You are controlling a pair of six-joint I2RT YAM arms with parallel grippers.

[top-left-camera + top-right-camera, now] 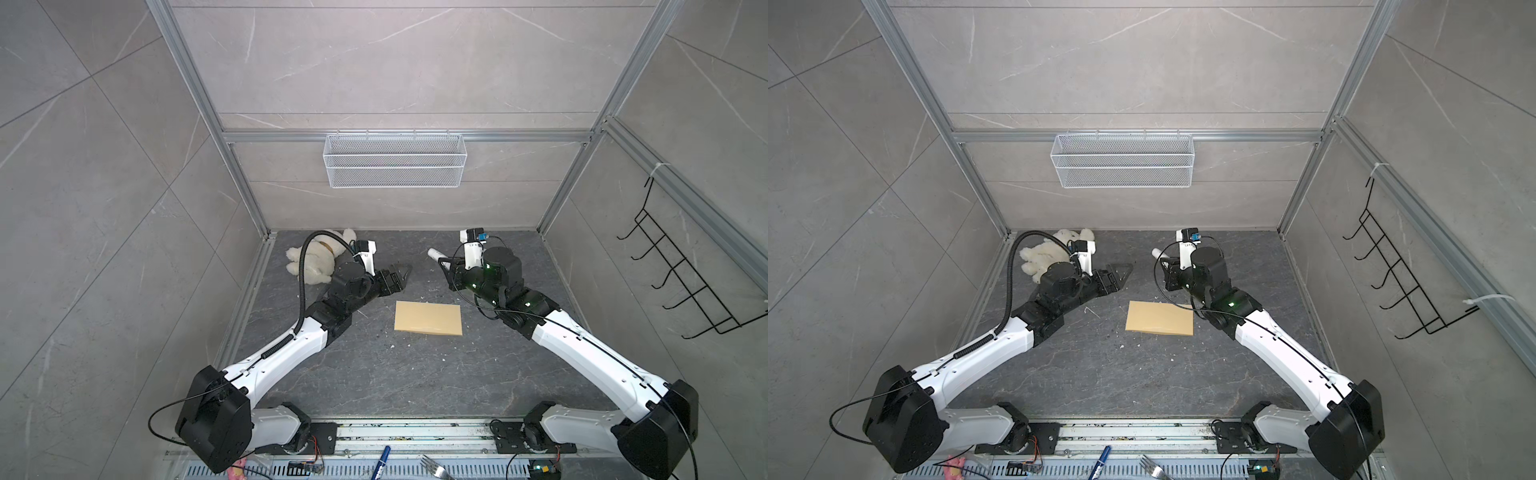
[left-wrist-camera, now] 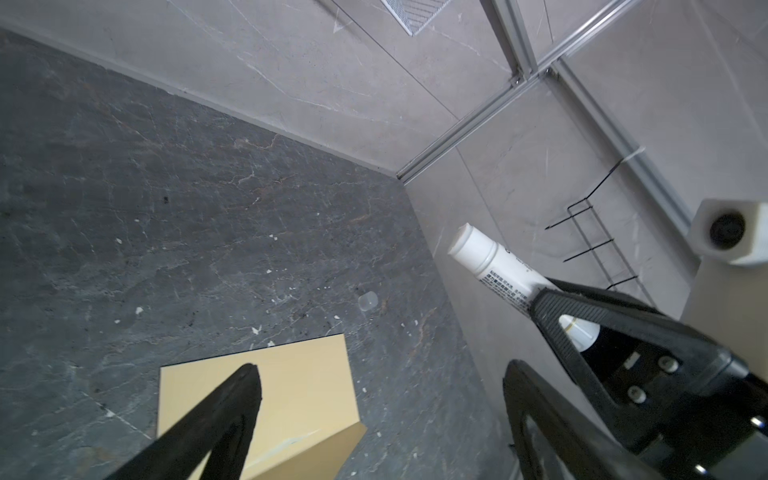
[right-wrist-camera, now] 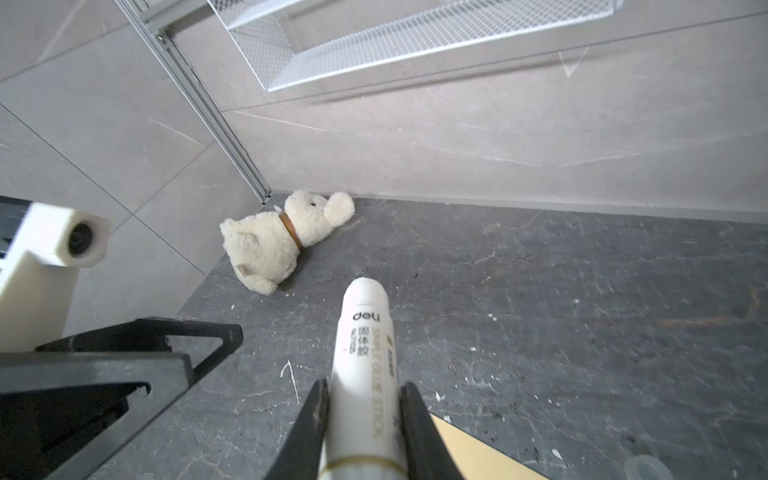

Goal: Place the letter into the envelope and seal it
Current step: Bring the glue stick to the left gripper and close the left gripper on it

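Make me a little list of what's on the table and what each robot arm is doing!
envelope: lies flat mid-table, between the arms
letter: not in sight
left end effector: open, empty
right end effector: shut on glue stick
cap: small, clear, lying on the table near the envelope
teddy: lying in the back left corner
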